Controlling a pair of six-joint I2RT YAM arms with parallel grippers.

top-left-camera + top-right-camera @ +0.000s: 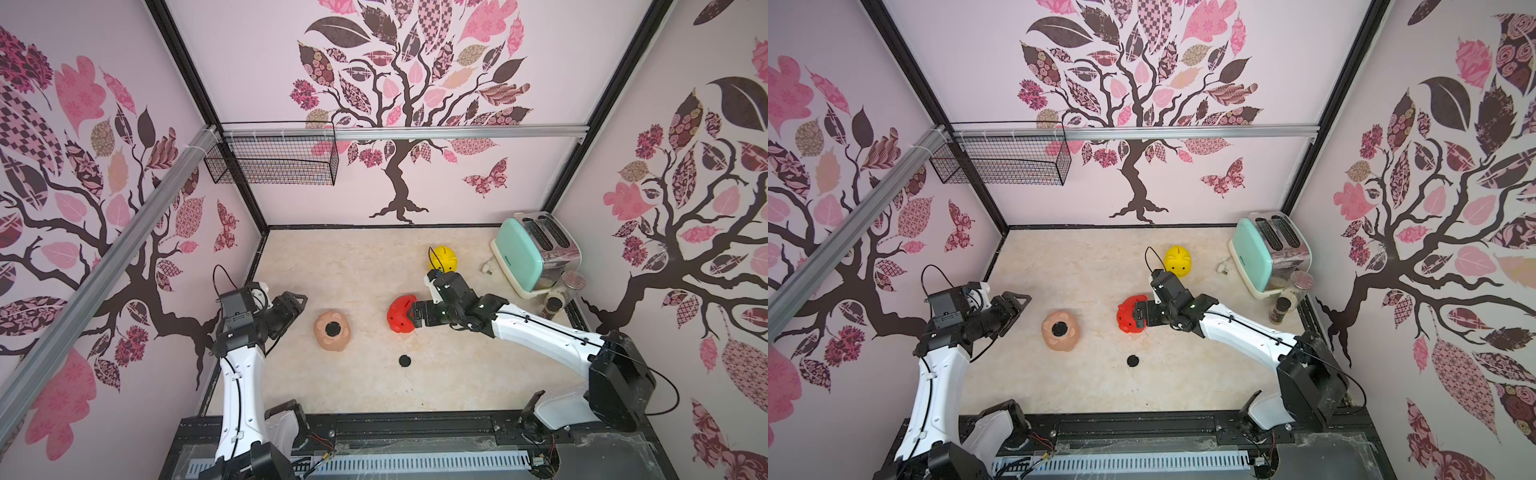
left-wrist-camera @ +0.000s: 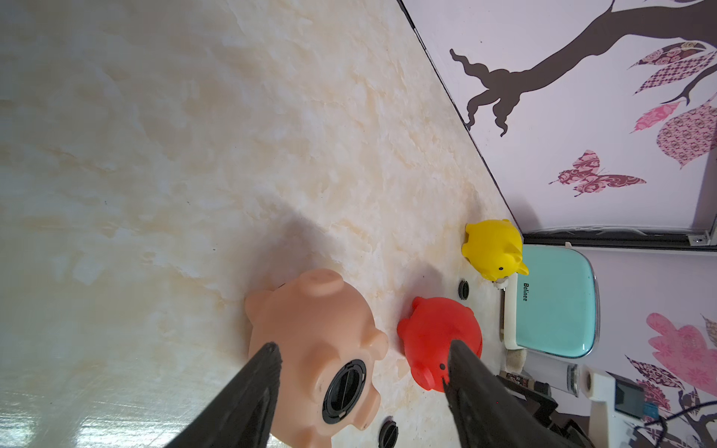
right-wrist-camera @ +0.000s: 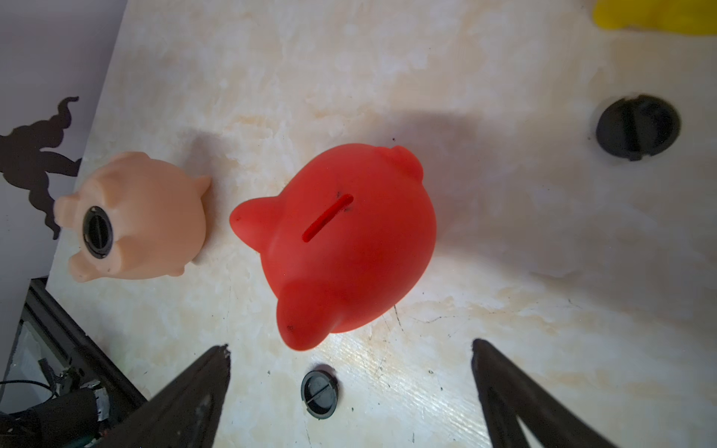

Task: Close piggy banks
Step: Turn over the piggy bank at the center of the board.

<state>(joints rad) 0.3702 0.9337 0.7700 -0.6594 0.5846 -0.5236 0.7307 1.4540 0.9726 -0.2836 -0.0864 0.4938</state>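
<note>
The peach-pink piggy bank [image 1: 322,338] lies belly up left of table centre with a black plug [image 2: 343,390] seated in its belly hole. The red piggy bank [image 1: 398,316] sits to its right, its coin slot [image 3: 328,223] facing the right wrist camera and its belly hidden. The yellow piggy bank [image 1: 443,258] stands farther back. My right gripper [image 1: 415,316] is open at the red bank's right side, and its fingers [image 3: 209,372] hold nothing. My left gripper [image 1: 297,306] is open and empty, left of the peach bank and apart from it. A loose black plug [image 1: 404,360] lies in front of the red bank.
A second loose plug [image 3: 638,128] lies between the red and yellow banks, hidden under my right arm in both top views. A mint-green toaster [image 1: 528,253] and spice jars [image 1: 559,301] stand at the back right. A wire basket [image 1: 274,156] hangs on the back wall.
</note>
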